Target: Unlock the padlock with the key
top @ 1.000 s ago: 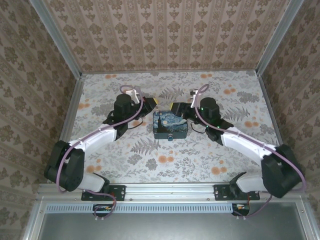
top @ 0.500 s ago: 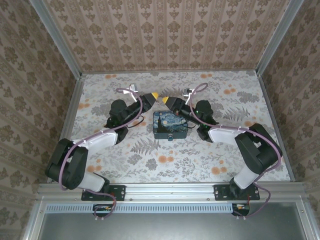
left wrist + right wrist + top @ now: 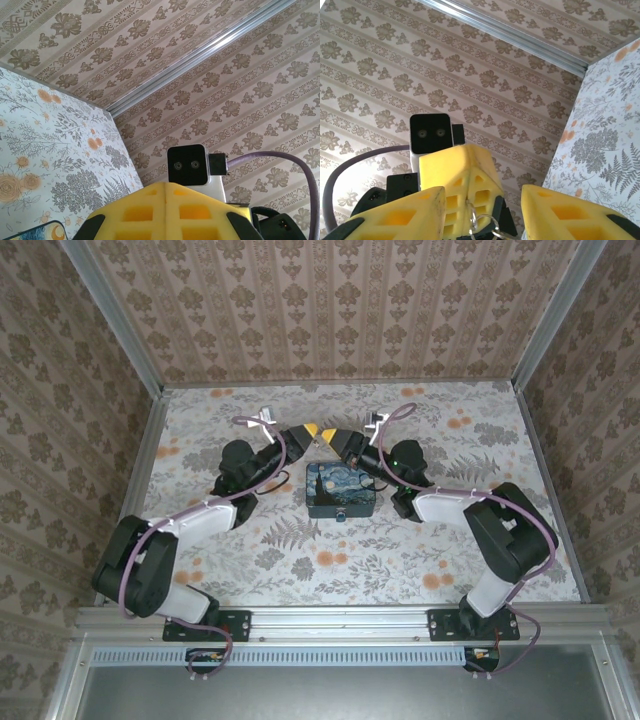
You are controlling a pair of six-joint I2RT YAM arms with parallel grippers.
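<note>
My left gripper [image 3: 311, 429] is raised above the table behind the box, its yellow fingers [image 3: 165, 210] pressed shut. In the right wrist view a thin silvery key ring [image 3: 482, 226] hangs from the seam of those shut fingers [image 3: 465, 185]; the key itself is hidden. My right gripper [image 3: 333, 437] faces it tip to tip and is open, its two yellow fingers [image 3: 395, 215] standing either side of the left fingertips. The padlock [image 3: 343, 513] is a tiny dark speck at the front of the box.
The blue-yellow Starry Night box [image 3: 340, 488] sits shut in the middle of the flowered table [image 3: 450, 540], below both grippers. Patterned walls [image 3: 330, 310] with metal corner posts close in the back and sides. The right wrist's camera block [image 3: 187, 165] faces the left gripper.
Both grippers have lifted from beside the box and swung their tips up and toward each other; over the last half second the tips have drawn closer still.
</note>
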